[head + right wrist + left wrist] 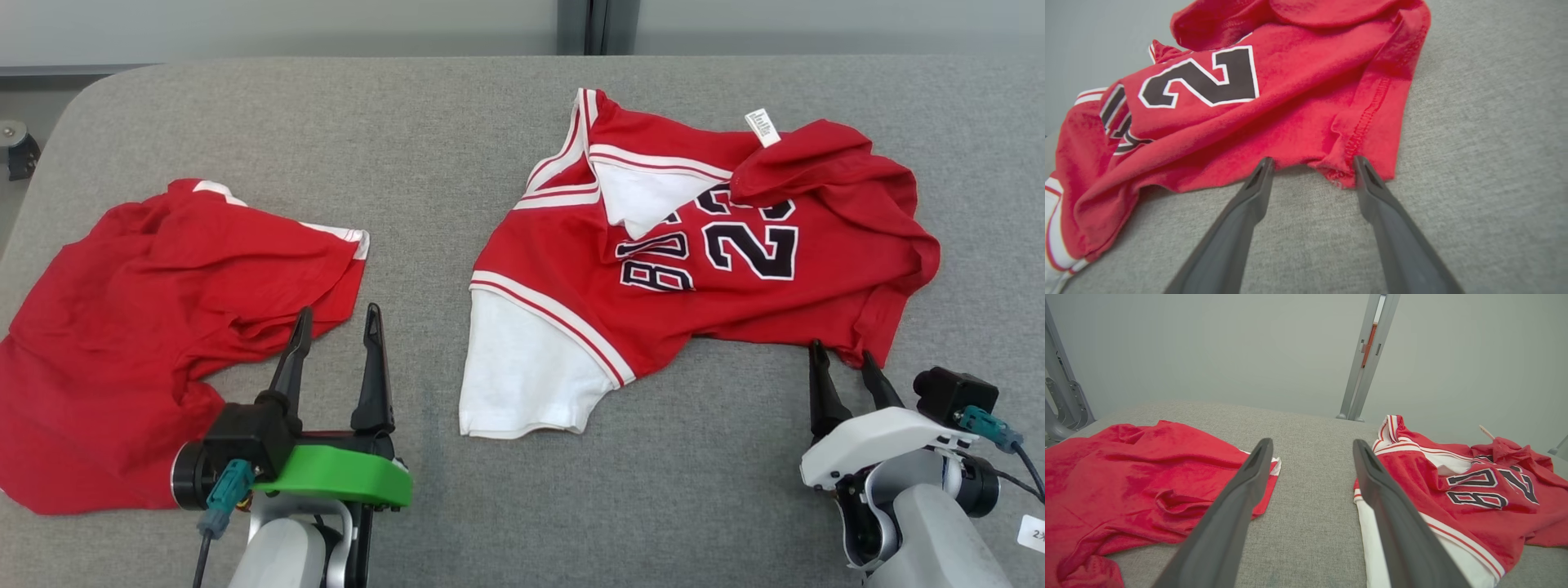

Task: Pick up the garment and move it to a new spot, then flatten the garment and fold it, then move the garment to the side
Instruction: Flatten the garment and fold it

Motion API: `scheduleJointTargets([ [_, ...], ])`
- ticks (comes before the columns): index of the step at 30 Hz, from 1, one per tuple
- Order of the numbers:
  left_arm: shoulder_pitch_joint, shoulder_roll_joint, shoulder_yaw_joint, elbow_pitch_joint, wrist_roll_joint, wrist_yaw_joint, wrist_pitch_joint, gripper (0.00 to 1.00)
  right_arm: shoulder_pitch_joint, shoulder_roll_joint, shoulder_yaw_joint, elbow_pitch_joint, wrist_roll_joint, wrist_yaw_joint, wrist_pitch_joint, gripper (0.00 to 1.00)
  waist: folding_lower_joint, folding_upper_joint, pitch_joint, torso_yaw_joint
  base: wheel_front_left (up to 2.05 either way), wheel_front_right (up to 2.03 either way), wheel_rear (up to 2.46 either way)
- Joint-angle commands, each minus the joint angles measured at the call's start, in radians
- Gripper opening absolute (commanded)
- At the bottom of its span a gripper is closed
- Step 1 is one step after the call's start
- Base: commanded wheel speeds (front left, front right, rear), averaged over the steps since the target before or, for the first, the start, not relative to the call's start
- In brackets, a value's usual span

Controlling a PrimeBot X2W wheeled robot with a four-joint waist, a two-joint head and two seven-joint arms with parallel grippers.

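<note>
A crumpled red jersey with black numbers and white sleeves lies at the centre-right of the grey table. My right gripper stands open at its near hem, low over the table. In the right wrist view the fingertips reach the stitched hem corner of the jersey, and a bit of the red edge sits between the jaws of that gripper. A second red garment lies bunched at the left. My left gripper is open beside its right edge, holding nothing.
In the left wrist view, the left gripper points along a bare grey strip between the red garment and the jersey. The table's rounded far corner is at the left, with a wall and a metal post behind.
</note>
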Motion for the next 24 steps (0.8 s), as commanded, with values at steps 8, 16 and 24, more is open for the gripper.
scheduleJointTargets([
  [8, -0.015, 0.003, -0.003, 0.004, 0.001, 0.005, 0.0, 1.0, -0.016, 0.002, -0.016, 0.011, 0.013, 0.0, -0.023, 0.0, 0.0, 0.0, -0.005, -0.024, 0.0, 0.0, 0.0],
  [16, -0.009, 0.003, 0.002, 0.008, 0.003, 0.004, 0.0, 1.0, 0.005, -0.02, -0.045, -0.016, -0.012, 0.0, -0.032, 0.0, 0.0, 0.0, -0.02, -0.05, 0.0, 0.0, 0.0],
  [24, 0.003, 0.003, 0.005, 0.006, -0.007, 0.005, 0.0, 1.0, 0.05, -0.123, -0.042, -0.126, -0.063, 0.0, 0.031, 0.0, 0.0, 0.0, -0.038, -0.067, 0.0, 0.0, 0.0],
])
